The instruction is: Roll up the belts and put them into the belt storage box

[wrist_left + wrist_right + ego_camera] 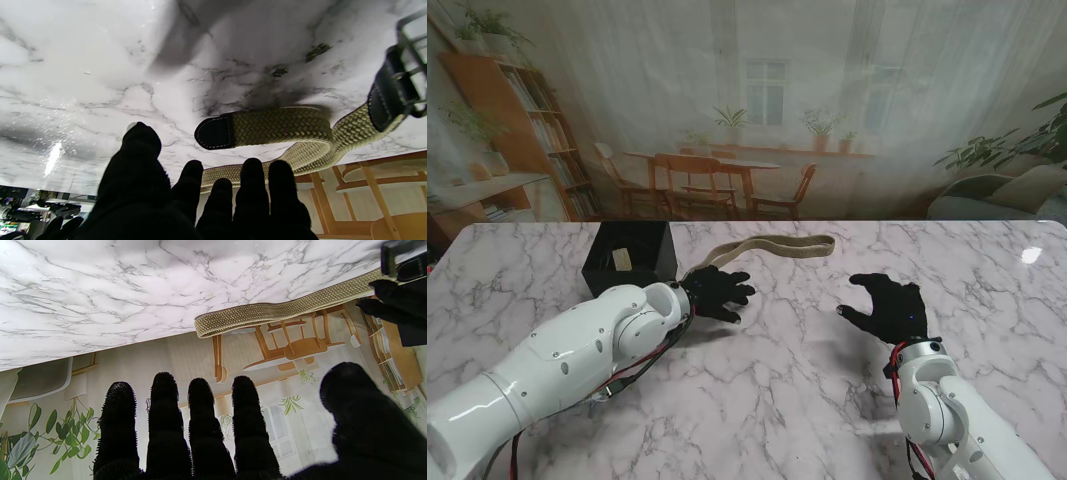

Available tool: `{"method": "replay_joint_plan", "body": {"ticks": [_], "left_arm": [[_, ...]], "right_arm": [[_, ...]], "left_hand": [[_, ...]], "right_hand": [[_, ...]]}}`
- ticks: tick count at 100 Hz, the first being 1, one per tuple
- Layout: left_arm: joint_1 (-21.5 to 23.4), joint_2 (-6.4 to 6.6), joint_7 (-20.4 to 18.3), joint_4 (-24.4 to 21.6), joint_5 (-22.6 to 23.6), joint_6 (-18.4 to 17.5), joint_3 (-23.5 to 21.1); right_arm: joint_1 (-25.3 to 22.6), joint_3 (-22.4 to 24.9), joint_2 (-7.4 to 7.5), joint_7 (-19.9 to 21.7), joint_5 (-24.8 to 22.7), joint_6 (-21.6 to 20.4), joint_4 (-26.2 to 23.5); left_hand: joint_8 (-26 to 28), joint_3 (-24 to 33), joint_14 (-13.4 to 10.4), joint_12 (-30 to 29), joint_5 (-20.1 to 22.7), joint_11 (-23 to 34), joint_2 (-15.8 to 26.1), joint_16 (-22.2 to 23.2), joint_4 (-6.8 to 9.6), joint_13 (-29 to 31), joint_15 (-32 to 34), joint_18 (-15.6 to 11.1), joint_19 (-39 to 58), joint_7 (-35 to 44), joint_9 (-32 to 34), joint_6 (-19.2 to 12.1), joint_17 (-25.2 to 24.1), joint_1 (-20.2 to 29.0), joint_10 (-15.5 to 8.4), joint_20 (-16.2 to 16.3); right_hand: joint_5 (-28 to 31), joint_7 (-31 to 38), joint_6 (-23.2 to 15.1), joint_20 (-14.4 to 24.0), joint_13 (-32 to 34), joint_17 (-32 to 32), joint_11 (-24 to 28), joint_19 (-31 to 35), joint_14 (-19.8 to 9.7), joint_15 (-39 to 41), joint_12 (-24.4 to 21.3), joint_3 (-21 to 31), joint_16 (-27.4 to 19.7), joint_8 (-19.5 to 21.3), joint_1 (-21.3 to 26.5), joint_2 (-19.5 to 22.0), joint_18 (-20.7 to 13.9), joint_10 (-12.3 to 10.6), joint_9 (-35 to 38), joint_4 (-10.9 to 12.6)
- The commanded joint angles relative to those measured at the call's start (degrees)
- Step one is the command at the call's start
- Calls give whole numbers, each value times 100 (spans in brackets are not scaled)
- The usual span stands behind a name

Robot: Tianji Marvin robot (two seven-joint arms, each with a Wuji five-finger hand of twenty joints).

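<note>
- Tabletop [807,360]: white marble pattern with grey veining; a bright glare spot sits near its far right edge.
- Backdrop [877,120]: a printed room scene runs behind the tabletop's far edge.
- Printed bookshelf [532,130]: wooden, at far left, with potted plants on top.
- Printed dining table [702,165] with wooden chairs [782,195]: centre of the backdrop.
- Printed window [765,92]: above the dining set, small potted plants on the sill.
- Printed sofa [997,195]: far right, with leafy plants beside it.

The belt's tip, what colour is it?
Black, with pale stitching round the edge, while the rest of the belt is woven tan. The left wrist view shows it best.
</note>
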Motion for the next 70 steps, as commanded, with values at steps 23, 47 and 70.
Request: {"method": "replay_joint_plan", "body": {"ticks": [23, 47, 70], "left_arm": [[-234, -129, -66, 291, -121, 107, 305], [-288, -166, -54, 413, -184, 165, 441], [-224, -145, -97, 341, -229, 54, 409]], "right_arm": [[-5, -39, -6, 39, -5, 13, 0], [1, -53, -4, 69, -1, 24, -4], [2, -55, -4, 70, -1, 27, -3]], "left_hand": [[-197, 150, 69, 26, -104, 211, 150, 87, 135, 411, 319, 43, 358, -79, 505, 282, 215, 462, 119, 93], [-42, 560, 101, 626, 368, 692, -70, 986, 228, 1148, 982, 169, 1041, 312, 1470, 504, 648, 748, 230, 496], [205, 704, 38, 1049, 598, 918, -150, 1405, 172, 1325, 1141, 145, 1246, 585, 1799, 241, 758, 654, 38, 700]], "right_hand": [[139, -100, -204, 90, -238, -127, 108, -116, -102, -96, 30, -49, -7, 106, 123, 161, 36, -17, -174, 139], [140, -106, -207, 94, -243, -131, 101, -123, -96, -102, 28, -61, -8, 108, 119, 171, 42, -22, -174, 139], [148, -107, -204, 100, -243, -132, 98, -126, -97, -103, 28, -76, -7, 112, 124, 175, 40, -12, -174, 140]]}}
